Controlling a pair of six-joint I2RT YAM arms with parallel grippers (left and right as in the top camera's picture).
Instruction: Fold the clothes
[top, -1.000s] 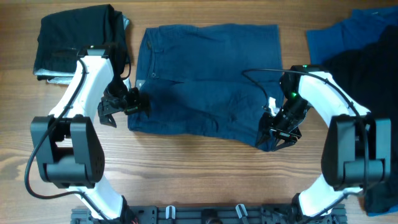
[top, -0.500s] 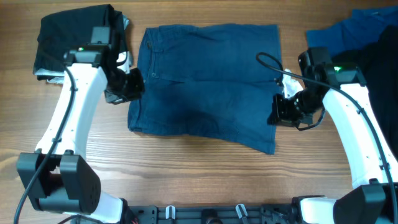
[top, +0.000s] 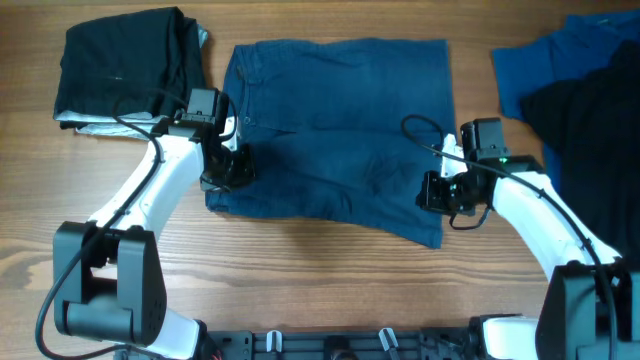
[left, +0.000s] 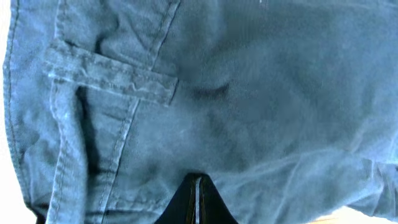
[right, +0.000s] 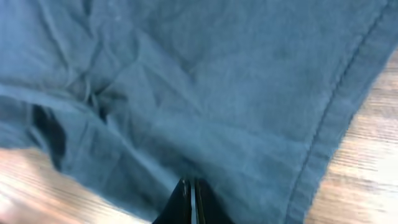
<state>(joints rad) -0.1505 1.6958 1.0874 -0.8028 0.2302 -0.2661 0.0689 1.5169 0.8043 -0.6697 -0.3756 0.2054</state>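
The clothes being handled are dark navy shorts, lying flat mid-table with the waistband at the left. My left gripper is low over their lower left part, near a belt loop. It is shut, fingertips empty just above the cloth. My right gripper is over the lower right part, close to the leg hem. It is also shut, its tips empty just above the fabric.
A folded black garment lies at the back left on a light grey one. Brighter blue cloth and a black heap cover the right side. Bare wooden table runs along the front.
Both grippers were open a second ago at the shorts' lower side edges. They have shut and moved inward over the fabric. The shorts' outline looks the same.
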